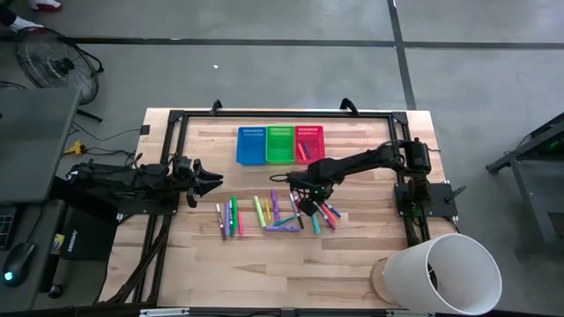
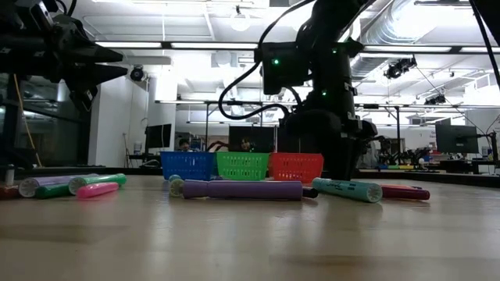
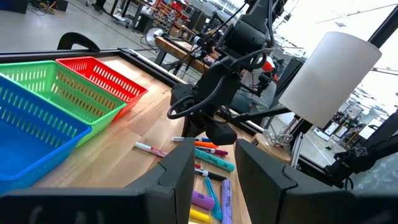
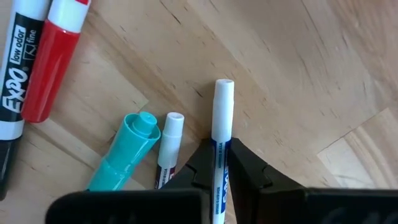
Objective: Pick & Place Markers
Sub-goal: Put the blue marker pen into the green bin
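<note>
Right end effector [image 4: 221,163] closed on a thin white-and-blue plastic marker [image 4: 221,134] among scattered markers, just in front of the red mesh basket [image 1: 310,143], left end effector [image 1: 209,182] open, hovering well apart from the basket, over the pale wooden worktop [image 1: 264,264]

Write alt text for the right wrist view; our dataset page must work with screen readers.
The right pincer is shut on a thin white marker with blue lettering, low over the pale wooden tabletop. Beside it lie a chunky teal marker, a slim white-capped marker and a red-barrelled marker.
</note>
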`<state>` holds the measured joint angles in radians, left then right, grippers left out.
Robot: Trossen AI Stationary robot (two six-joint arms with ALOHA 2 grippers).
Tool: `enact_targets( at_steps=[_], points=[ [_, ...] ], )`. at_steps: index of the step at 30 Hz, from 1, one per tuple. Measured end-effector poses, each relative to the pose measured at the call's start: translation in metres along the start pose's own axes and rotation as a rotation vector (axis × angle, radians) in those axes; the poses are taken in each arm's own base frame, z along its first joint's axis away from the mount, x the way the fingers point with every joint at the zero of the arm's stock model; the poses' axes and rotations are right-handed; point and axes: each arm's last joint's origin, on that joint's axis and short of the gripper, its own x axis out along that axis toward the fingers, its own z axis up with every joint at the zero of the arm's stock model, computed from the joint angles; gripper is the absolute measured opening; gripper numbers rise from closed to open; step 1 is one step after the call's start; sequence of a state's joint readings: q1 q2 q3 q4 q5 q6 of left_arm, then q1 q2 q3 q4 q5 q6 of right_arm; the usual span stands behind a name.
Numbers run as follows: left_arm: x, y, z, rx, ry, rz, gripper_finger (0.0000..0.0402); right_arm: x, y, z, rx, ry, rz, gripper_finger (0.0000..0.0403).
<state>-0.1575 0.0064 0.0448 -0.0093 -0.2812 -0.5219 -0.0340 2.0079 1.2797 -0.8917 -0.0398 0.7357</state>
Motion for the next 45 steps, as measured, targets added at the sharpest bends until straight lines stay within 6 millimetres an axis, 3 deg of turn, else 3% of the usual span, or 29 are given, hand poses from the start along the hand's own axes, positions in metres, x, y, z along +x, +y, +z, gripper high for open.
enact_targets(
  at_steps=[7, 23, 30, 45],
  points=[
    [0.000, 0.000, 0.000, 0.000, 0.000, 0.000, 0.0115, -0.004, 0.000, 0.001, 0.008, 0.013, -0.007, 0.0015],
    [0.000, 0.000, 0.000, 0.000, 0.000, 0.000, 0.0115, -0.036, -0.008, 0.017, 0.026, 0.016, -0.073, 0.0012],
    [0.000, 0.000, 0.000, 0.000, 0.000, 0.000, 0.0115, -0.062, -0.008, 0.032, 0.055, -0.030, -0.038, 0.0012],
    [0.000, 0.000, 0.000, 0.000, 0.000, 0.000, 0.0115, -0.126, -0.026, 0.088, 0.181, -0.354, 0.133, 0.0011]
  ],
)
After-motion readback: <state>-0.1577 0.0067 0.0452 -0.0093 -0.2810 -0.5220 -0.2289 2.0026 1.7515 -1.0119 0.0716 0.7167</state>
